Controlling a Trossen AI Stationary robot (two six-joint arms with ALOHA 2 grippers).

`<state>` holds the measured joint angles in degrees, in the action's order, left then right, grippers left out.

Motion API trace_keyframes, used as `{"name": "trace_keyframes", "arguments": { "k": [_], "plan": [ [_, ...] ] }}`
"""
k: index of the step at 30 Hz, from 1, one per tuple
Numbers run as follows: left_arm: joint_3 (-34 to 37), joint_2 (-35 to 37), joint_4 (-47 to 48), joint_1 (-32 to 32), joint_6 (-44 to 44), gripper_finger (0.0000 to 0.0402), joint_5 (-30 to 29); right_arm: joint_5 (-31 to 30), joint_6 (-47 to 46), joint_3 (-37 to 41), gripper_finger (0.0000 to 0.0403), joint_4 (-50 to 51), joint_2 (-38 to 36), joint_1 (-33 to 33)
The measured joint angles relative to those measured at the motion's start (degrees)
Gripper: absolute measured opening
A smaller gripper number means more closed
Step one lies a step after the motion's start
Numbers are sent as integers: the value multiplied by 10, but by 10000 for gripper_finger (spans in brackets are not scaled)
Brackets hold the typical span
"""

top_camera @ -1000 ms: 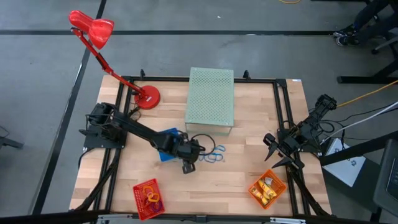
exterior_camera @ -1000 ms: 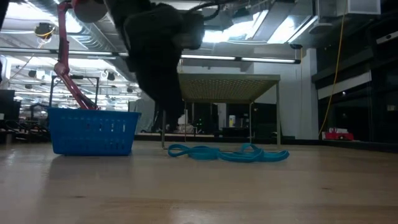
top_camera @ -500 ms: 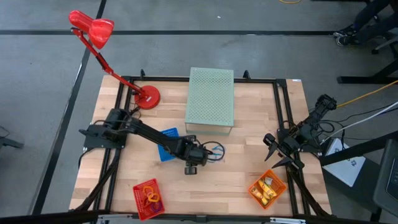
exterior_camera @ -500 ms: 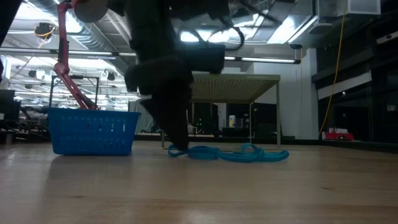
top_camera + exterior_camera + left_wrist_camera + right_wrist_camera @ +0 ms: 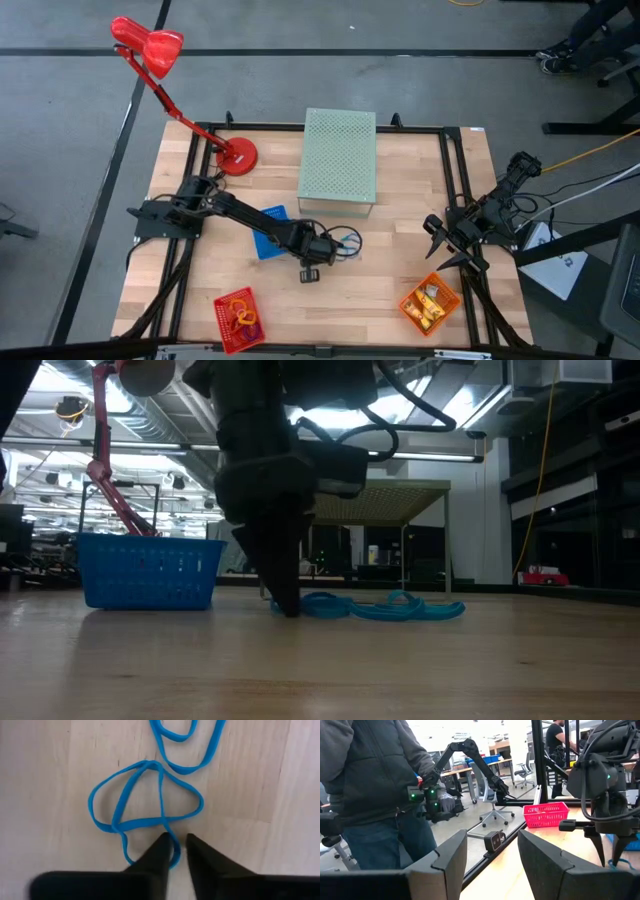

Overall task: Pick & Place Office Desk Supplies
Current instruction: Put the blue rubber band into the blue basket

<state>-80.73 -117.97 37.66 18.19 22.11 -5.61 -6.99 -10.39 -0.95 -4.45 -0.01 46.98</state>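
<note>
A pale wooden table (image 5: 390,290) with visible grain is seen from above, framed by black metal rails. Along the near edge sit two small mesh baskets: a red basket (image 5: 239,319) holding thin coloured loops, and an orange basket (image 5: 429,304) holding short yellow-orange oblong pieces.

Toward the middle of the table, the left gripper (image 5: 174,845) points straight down at a tangle of blue rubber bands (image 5: 145,805). These are thin, flat, bright blue loops lying limp on the wood. In the left wrist view, the two dark, wedge-shaped fingers are nearly together, with only a narrow slot between their tips. One strand of the nearest loop runs through that slot, with the tips against the tabletop. A second blue loop (image 5: 187,747) lies just beyond the first, overlapping nothing of the fingers. In the low view the bands (image 5: 370,606) form a low, wavy blue line on the table beside the dark fingertips.

Just beside the left arm stands a blue mesh basket (image 5: 268,230), rectangular with a fine grid wall.

The right gripper (image 5: 436,245) waits near the table's right edge, its broad angular fingers spread wide apart and holding nothing.

Farther back stands a large pale green perforated box (image 5: 338,160), dotted with small holes. At the far left corner is a glossy red desk lamp (image 5: 160,55) with a round base.
</note>
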Motion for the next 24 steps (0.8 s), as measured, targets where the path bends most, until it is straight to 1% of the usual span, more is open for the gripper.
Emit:
{"name": "trace_keyframes", "arguments": {
  "k": [2, 3, 8, 12, 16, 21, 24],
  "plan": [
    [0, 0, 1, -4, 5, 21, 8, 0, 0, 0, 178, 0, 0, 0],
    [0, 0, 1, -6, 10, 12, 11, 0, 0, 0, 178, 0, 0, 0],
    [1, 4, -1, -16, 34, 3, 37, 0, 0, 0, 178, 0, 0, 0],
    [5, 27, -16, -18, 57, 3, 48, 0, 0, 0, 178, 0, 0, 0],
    [4, 82, -34, -16, 95, 2, 44, 0, 0, 0, 178, 0, 0, 0],
    [4, 175, -46, 2, 109, 2, 6, 0, 0, 0, 178, 1, 0, 0],
    [3, 231, -55, 11, 116, 2, -6, 0, 0, 0, 178, 2, 0, 0]
  ]
}}
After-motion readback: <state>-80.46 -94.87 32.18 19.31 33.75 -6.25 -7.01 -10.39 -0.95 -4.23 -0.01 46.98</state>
